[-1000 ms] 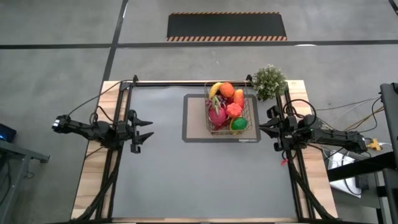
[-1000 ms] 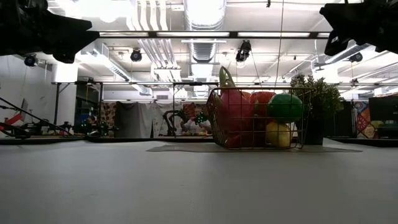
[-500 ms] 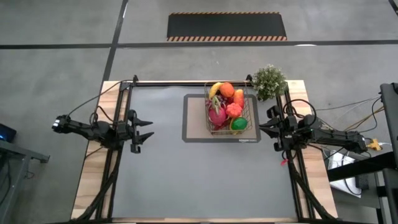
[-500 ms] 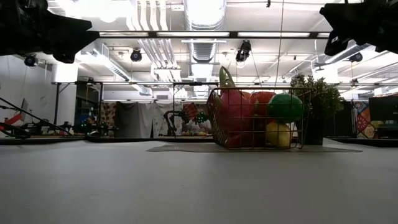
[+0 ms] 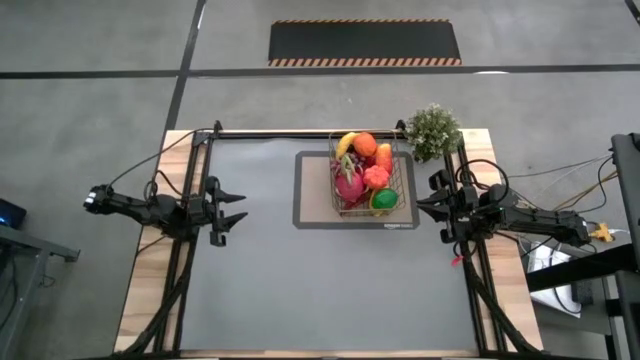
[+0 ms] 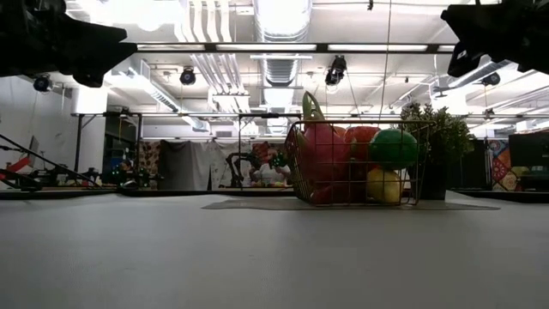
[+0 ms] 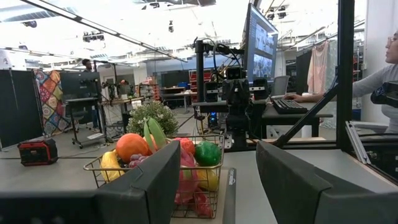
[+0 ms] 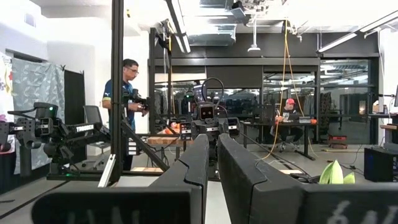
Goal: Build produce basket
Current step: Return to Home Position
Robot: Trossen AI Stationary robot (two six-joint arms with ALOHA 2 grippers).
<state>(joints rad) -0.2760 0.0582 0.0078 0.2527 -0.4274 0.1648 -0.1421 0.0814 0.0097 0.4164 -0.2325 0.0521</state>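
Sitting right of centre in the upper half of the high view, the wire basket (image 5: pixel 409 190) rests on a grey mat (image 5: pixel 310 200) with a dark border, on the table (image 5: pixel 300 290). The produce is piled inside it: a yellow banana (image 5: pixel 345 143) and an orange (image 5: pixel 365 143) along the upper edge, a pink dragon fruit (image 5: pixel 349 183) at the left, a red apple (image 5: pixel 376 176) near the middle and a green fruit (image 5: pixel 384 199) at the lower right corner. A bushy potted plant (image 5: pixel 432 130) stands just beside the basket's upper right corner.

The left gripper (image 5: pixel 244 206) hangs at the left of the frame, well apart from the basket, pointing toward it. Its fingers are about half open and hold nothing. The right gripper (image 5: pixel 420 206) is at the right of the frame, near the basket's lower right corner without touching it. Its fingers are drawn together with only a thin slit between them, and they hold nothing. In the low view both arms show only at the top corners, above the table.
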